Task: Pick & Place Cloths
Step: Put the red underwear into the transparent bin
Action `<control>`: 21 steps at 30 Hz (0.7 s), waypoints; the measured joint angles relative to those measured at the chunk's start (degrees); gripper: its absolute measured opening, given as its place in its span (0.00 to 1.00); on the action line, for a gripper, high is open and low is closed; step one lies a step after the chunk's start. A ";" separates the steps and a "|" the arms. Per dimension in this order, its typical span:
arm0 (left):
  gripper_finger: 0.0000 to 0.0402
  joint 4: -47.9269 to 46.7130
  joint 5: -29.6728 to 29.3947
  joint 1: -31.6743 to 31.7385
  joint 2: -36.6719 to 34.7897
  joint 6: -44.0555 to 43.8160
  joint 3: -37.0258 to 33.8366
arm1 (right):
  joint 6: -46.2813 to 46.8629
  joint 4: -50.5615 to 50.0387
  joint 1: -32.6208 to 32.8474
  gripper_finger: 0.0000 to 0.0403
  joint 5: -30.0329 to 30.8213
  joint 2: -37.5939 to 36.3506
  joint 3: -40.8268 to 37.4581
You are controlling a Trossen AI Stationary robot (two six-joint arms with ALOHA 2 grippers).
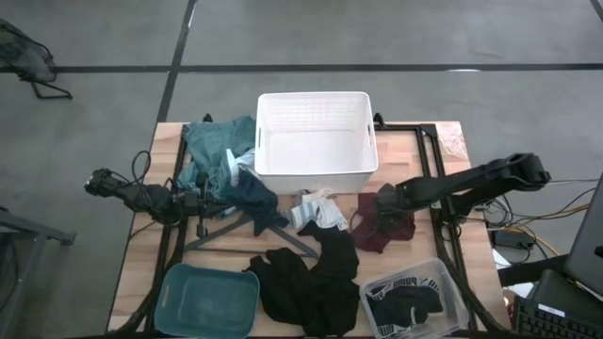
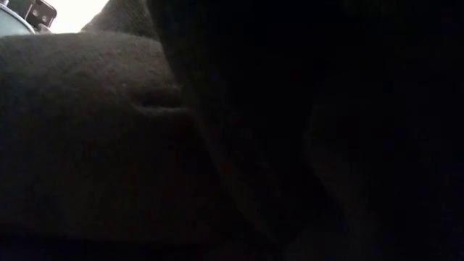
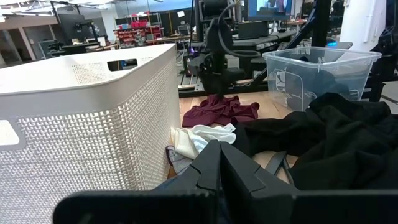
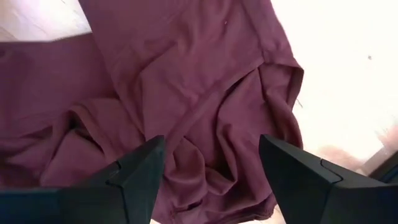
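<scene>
The cloths lie scattered on the wooden table: a teal-green one [image 1: 212,146] at the far left, a navy one [image 1: 252,193], a small white and grey piece [image 1: 316,212], a black one [image 1: 311,278] near the front, and a maroon one [image 1: 382,228]. My right gripper [image 4: 211,168] points down over the maroon cloth [image 4: 186,93], open, with one finger on either side of a crumpled fold and no contact showing. My left gripper [image 3: 219,158] is shut and level at the table's left [image 1: 207,200], beside the navy cloth, with nothing between its fingers.
A white perforated basket [image 1: 316,141] stands at the far middle. A teal bin [image 1: 207,299] sits at the front left, and a clear bin [image 1: 415,301] holding dark cloth at the front right. A dark grey hanger [image 1: 250,231] lies among the cloths. Dark cloth blocks the low view.
</scene>
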 joint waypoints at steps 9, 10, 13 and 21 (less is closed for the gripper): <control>0.03 0.00 0.00 0.00 0.00 0.00 0.00 | -2.74 2.97 0.00 0.57 -1.07 4.81 -0.10; 0.03 0.00 0.00 0.00 -0.02 0.00 0.00 | -3.12 2.98 0.00 0.57 -1.07 5.43 -0.11; 0.03 0.00 0.00 0.00 -0.02 0.00 0.00 | -3.71 3.00 0.02 0.54 -1.07 7.34 -0.15; 0.03 0.00 0.00 0.01 -0.01 0.00 0.00 | -4.70 3.42 0.00 0.46 -1.07 11.91 -0.04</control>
